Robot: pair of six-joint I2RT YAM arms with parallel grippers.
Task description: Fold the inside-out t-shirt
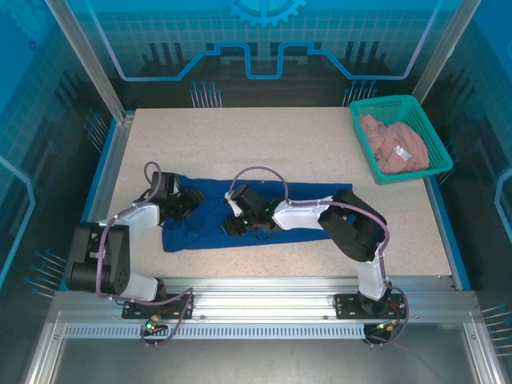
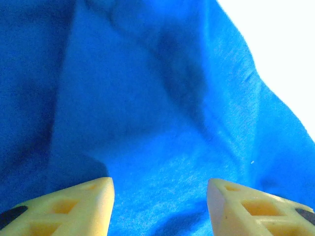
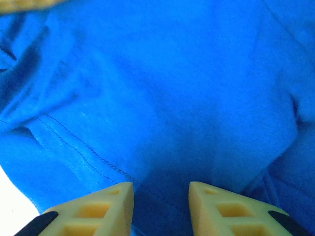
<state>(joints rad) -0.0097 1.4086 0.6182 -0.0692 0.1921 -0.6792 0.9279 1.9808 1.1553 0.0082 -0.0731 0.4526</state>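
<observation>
The inside-out t-shirt point(image 1: 196, 234) lies spread as a wide royal blue strip across the near part of the speckled table point(image 1: 280, 144), and both grippers are down on it. The left gripper point(image 1: 188, 204) sits over the cloth's left portion, and the right gripper point(image 1: 234, 224) is just beside it, nearer the middle of the garment, the two tips pointing toward each other. From the left wrist, the left gripper point(image 2: 160, 182) has its pale yellow fingers point(image 2: 83, 206) well apart. Plain blue fabric point(image 2: 147, 123) is under and ahead of them, and a soft dark crease runs away from the tips. The shirt's edge slants off ahead and to the right, with bare bright tabletop point(image 2: 285, 39) past it. From the right wrist, the right gripper point(image 3: 161, 186) also has its fingers point(image 3: 103, 209) apart, though by a narrower gap. Shadowed blue cloth point(image 3: 197, 98) fills that gap, and a stitched hem line runs in from the left toward the tips. Whether the tips already press the fabric cannot be told. Far off to the right gripper's side, at the table's back corner, a teal basket point(image 1: 384, 100) holds a pinkish-beige garment point(image 1: 392, 144).
</observation>
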